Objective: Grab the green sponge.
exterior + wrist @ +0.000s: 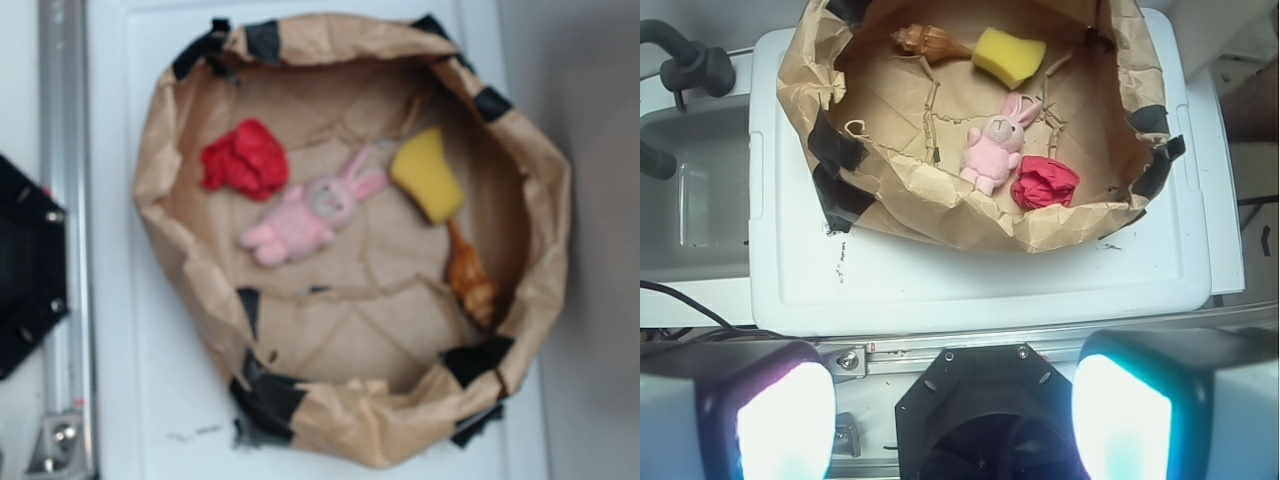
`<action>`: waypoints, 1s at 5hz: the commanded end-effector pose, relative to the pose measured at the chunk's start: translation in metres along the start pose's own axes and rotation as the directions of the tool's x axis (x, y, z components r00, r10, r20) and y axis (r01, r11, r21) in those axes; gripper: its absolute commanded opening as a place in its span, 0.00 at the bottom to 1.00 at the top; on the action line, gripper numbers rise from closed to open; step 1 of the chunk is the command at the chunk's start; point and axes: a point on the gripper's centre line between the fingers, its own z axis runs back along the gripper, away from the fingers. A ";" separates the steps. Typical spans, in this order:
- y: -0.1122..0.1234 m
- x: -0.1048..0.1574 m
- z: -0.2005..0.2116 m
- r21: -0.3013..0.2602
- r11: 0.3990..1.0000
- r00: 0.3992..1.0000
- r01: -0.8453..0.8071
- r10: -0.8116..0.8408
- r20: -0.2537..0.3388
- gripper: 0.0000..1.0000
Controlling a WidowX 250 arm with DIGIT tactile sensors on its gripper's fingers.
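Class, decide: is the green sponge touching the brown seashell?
Cannot tell. In the exterior view the green sponge and seashell seem to meet, but it is blurred; the wrist view shows no clear gap.

Lab-type test bench indicated: white desk (970,280), aluminium rail (62,200), taped paper bin (540,170) of props.

Showing white tabletop (970,285) mid-frame, metal rail (62,200) running along left edge, grey surface (590,100) at right.
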 end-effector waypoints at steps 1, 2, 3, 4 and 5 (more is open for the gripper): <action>0.000 0.000 0.000 0.000 1.000 1.000 0.000 0.000 0.000 1.00; 0.017 0.036 -0.023 0.070 0.991 0.993 0.118 -0.120 0.022 1.00; 0.021 0.068 -0.036 0.129 0.928 0.933 0.351 -0.359 0.042 1.00; 0.030 0.099 -0.063 0.128 0.867 0.871 0.481 -0.490 0.043 1.00; 0.026 0.123 -0.100 0.142 0.815 0.821 0.562 -0.570 0.022 1.00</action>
